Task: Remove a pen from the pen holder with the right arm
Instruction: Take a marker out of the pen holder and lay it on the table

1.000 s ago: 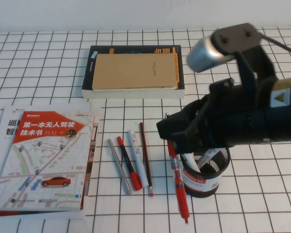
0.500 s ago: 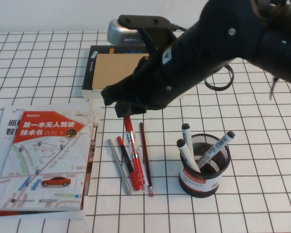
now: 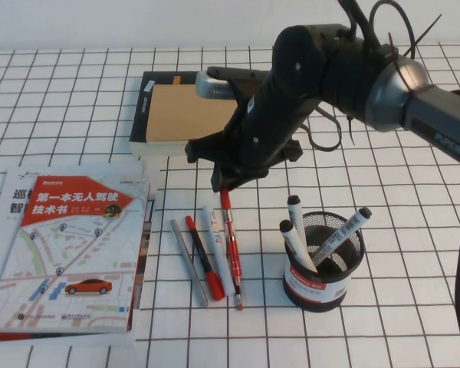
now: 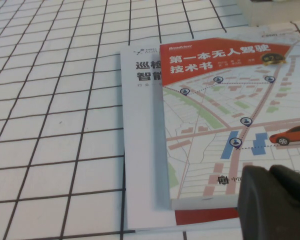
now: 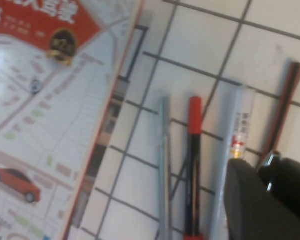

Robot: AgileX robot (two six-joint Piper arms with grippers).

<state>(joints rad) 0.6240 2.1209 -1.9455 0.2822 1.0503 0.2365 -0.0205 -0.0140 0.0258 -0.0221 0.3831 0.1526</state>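
We see the right gripper point(image 3: 224, 186) at centre frame, clenched on the red pen point(image 3: 229, 230). The pen slants down among loose pens point(image 3: 203, 261), left of the pen holder point(image 3: 322, 287) at lower right. The left gripper point(image 4: 275, 200) is over the map book point(image 4: 230, 115); we cannot tell its grip.

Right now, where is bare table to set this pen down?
Free: table right of the pen holder and in front of it. Crowded: loose pens beside the map book, below the right gripper holding the red pen. Left gripper hovers over that book.
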